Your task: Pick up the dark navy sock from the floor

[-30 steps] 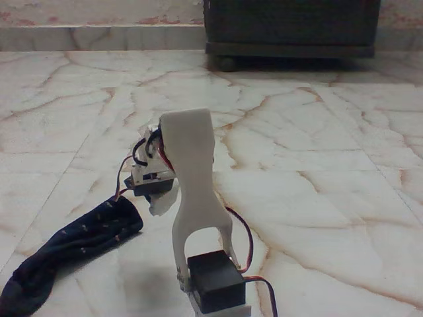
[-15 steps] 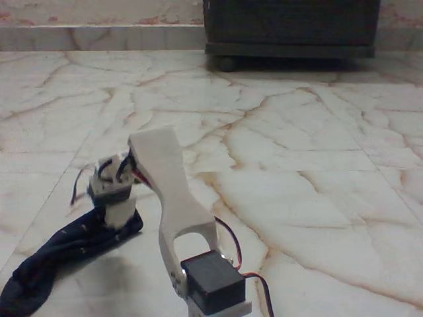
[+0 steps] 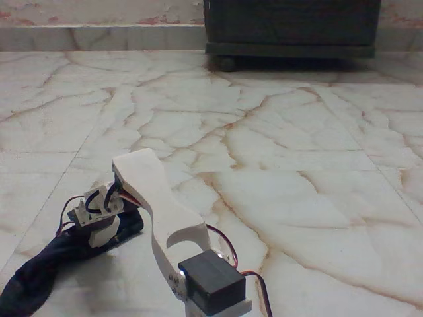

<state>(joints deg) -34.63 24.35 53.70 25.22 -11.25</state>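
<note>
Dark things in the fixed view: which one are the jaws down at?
The dark navy sock, lying limp on the floor at lower left, right under the gripper. The dark cabinet stands far back; the black servo block belongs to the arm.

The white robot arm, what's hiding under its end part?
The dark navy sock lies on the floor there. The gripper is down on its upper end, covering that part, so the jaws' hold can't be made out.

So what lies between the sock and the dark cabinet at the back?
In the fixed view, just bare marble floor separates the dark navy sock from the dark cabinet; nothing else sits on that stretch.
</note>
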